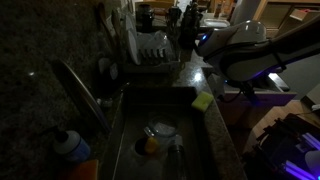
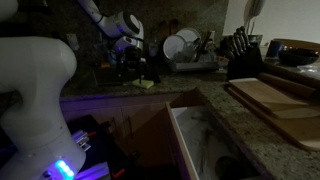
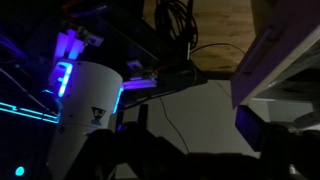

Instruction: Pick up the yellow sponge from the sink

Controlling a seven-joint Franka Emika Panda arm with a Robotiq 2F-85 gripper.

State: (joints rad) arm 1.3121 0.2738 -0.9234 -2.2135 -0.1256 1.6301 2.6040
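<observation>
Exterior view, flat yellow sponge (image 1: 203,102) on stone rim (image 1: 224,142) of metal sink (image 1: 126,118), jaws unreadable.

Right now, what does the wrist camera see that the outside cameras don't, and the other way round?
Only the wrist view shows black cables dangling close up. Only the exterior views show the sink, the yellow sponge by its edge, and the dish rack. Both show the robot's white body glowing blue-purple.

White Panda arm (image 1: 240,42) of smooth rounded shells, dark joint rings, blue-violet light (image 2: 62,168) low on its base.
</observation>
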